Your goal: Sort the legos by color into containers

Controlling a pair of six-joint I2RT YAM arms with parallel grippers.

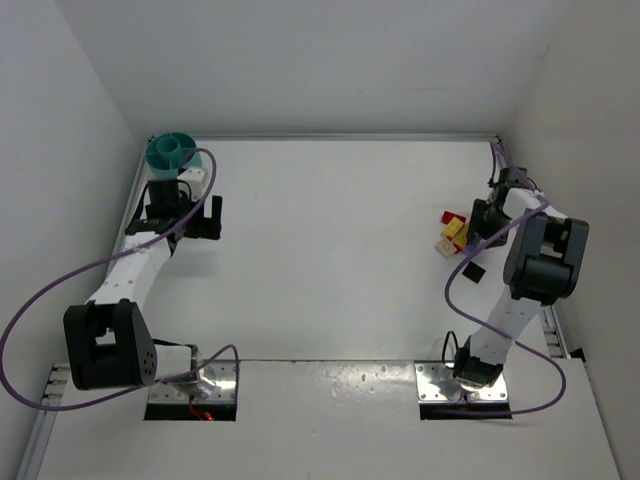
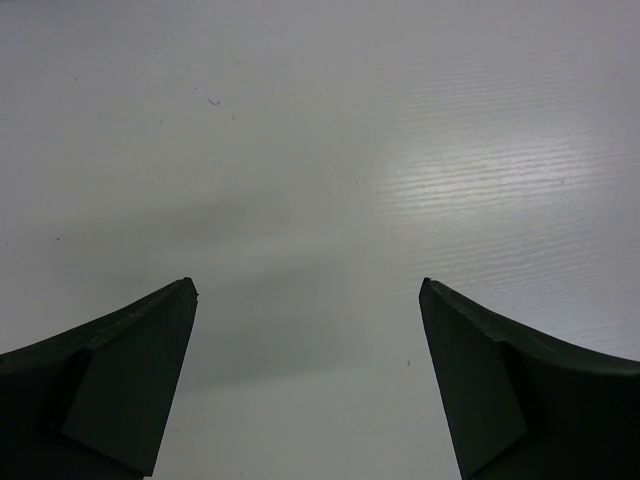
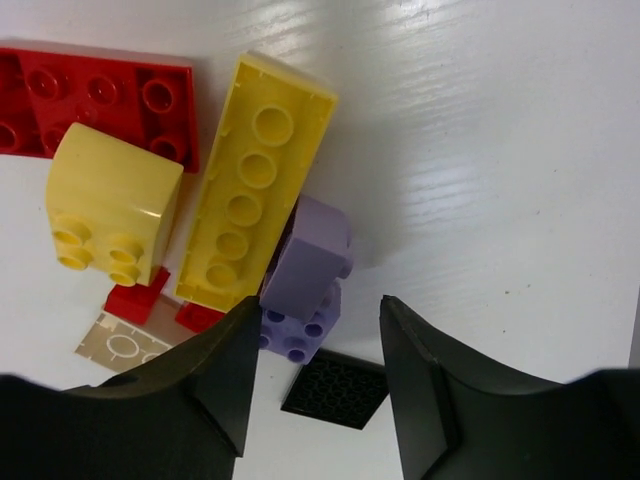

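Observation:
The legos lie in a small pile [image 1: 452,232] at the right of the table. In the right wrist view they are a red plate [image 3: 100,100], a yellow block [image 3: 110,200], a long yellow brick [image 3: 250,180] and a purple brick [image 3: 305,265]. My right gripper [image 3: 315,325] is open just above the pile. The purple brick's near end sits between the jaws, against the left finger [image 3: 225,370]. The teal bowl [image 1: 172,150] stands in the far left corner. My left gripper [image 2: 308,300] is open and empty over bare table, just in front of the bowl [image 1: 203,222].
A black flat plate [image 3: 335,390] lies under my right gripper, beside a pale clear tile [image 3: 120,345] and small red pieces [image 3: 135,300]. The black plate also shows in the top view [image 1: 472,270]. White walls close the table at back, left and right.

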